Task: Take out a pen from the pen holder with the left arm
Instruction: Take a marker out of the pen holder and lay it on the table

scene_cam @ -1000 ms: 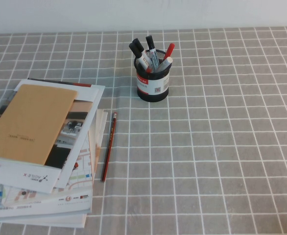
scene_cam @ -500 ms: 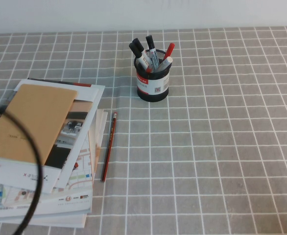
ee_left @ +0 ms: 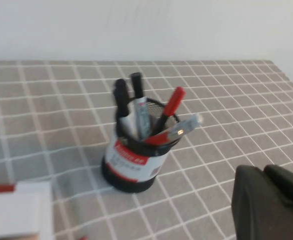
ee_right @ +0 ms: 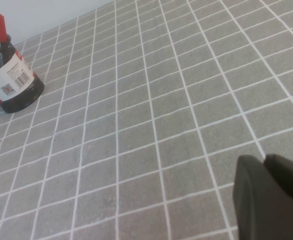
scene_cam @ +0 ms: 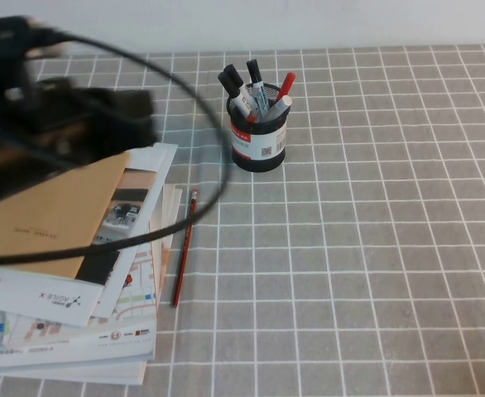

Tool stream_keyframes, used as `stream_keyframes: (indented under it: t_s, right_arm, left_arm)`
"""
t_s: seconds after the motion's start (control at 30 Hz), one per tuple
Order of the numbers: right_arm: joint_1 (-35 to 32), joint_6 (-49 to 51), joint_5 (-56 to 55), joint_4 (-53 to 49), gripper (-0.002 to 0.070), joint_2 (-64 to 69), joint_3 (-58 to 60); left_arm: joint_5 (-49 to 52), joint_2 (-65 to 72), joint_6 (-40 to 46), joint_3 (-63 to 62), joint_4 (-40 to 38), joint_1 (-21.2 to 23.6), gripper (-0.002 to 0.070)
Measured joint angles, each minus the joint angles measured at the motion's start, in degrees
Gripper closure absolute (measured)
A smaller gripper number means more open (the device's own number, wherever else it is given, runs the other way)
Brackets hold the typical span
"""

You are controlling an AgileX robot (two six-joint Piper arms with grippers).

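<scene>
Pen holder (scene_cam: 258, 145), left jaws near, right jaws far

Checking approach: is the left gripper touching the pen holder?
Apart. Left wrist view shows a clear gap between left gripper and pen holder; right gripper hovers over the tablecloth.

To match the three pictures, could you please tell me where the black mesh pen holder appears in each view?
High view: the black mesh pen holder stands upper centre.
Left wrist view: holder mid-picture, beyond the left gripper, jaws shut.
Right wrist view: holder at the picture's edge, partly cut off, far from the right gripper.
Shared landmark: the red-capped marker standing in it.
</scene>
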Motion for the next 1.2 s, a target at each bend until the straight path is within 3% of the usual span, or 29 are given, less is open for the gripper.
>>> stream_keyframes:
  t_s: [0.2, 0.47, 0.57, 0.73, 0.8, 1.07, 1.2]
  right_arm:
    - [0.0, 0.0, 0.0, 0.0, 0.0689, 0.0, 0.0]
    - [0.0, 0.0, 0.0, 0.0, 0.0689, 0.0, 0.0]
    - [0.0, 0.0, 0.0, 0.0, 0.0689, 0.0, 0.0]
    - [0.0, 0.0, 0.0, 0.0, 0.0689, 0.0, 0.0]
    - [0.0, 0.0, 0.0, 0.0, 0.0689, 0.0, 0.0]
    - [0.0, 0.0, 0.0, 0.0, 0.0689, 0.0, 0.0]
    - [0.0, 0.0, 0.0, 0.0, 0.0689, 0.0, 0.0]
  left_arm:
    - [-8.2, 11.8, 2.0, -9.4, -0.1, -10.6, 0.0678]
    - [-3.5, 23.2, 11.4, -17.4, 3.0, -12.0, 0.0667]
    - [-1.3, 24.9, 16.0, -18.4, 4.6, -12.0, 0.0566]
    - [0.4, 26.8, 29.8, -18.7, 5.9, -12.1, 0.0281]
    - [-1.2, 27.3, 32.0, -18.7, 5.9, -12.1, 0.0230]
    - [-6.2, 29.3, 41.5, -18.8, 5.2, -12.1, 0.0190]
    - [-8.1, 31.4, 44.6, -18.8, 0.9, -12.2, 0.0190]
